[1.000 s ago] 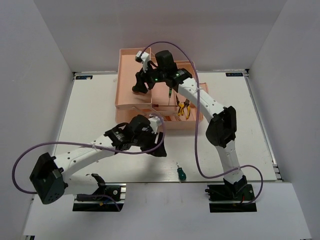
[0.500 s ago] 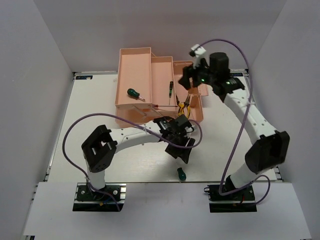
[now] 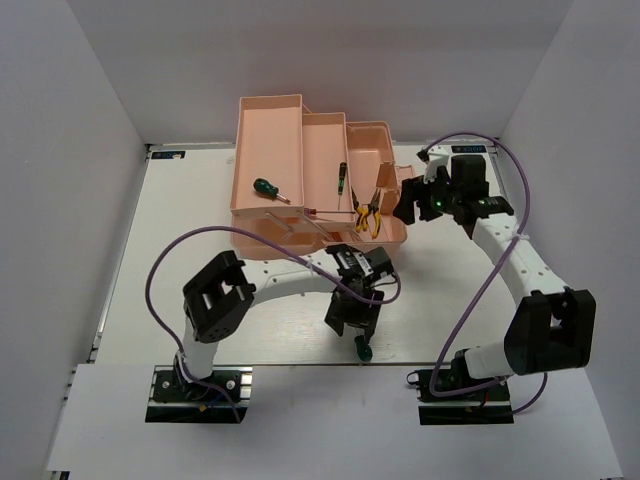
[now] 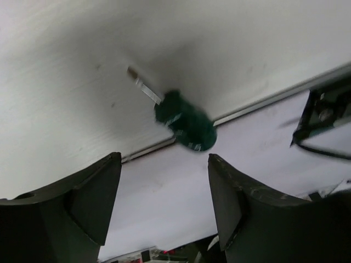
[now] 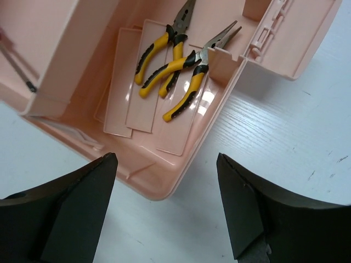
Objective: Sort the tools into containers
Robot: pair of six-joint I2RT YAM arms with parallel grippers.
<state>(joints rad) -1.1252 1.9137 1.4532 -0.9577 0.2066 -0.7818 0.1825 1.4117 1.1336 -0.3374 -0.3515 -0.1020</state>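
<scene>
**Stubby screwdriver lay at the table's lip under a spread left gripper**

The left gripper was spread wide and held nothing. The green-handled screwdriver lay just beyond its fingertips, roughly centred on the gap. Its handle was nearer the right-hand finger and its short shaft slanted away toward the left-hand one. In the overhead view it was the only tool seen outside the toolbox, and it looked like the next pick.

The handle rested right at the near edge of the table, which was the main risk. If one finger had touched the round handle before the other, the tool could have rolled or slid over the edge, out of reach. Closing across the slanted shaft instead of the handle could have twisted it out of the grip.

The right gripper was also wide open and empty. It hung over the toolbox corner, with two yellow-handled pliers lying in the compartment ahead of it. A low sweep there could have clipped the rim.
</scene>
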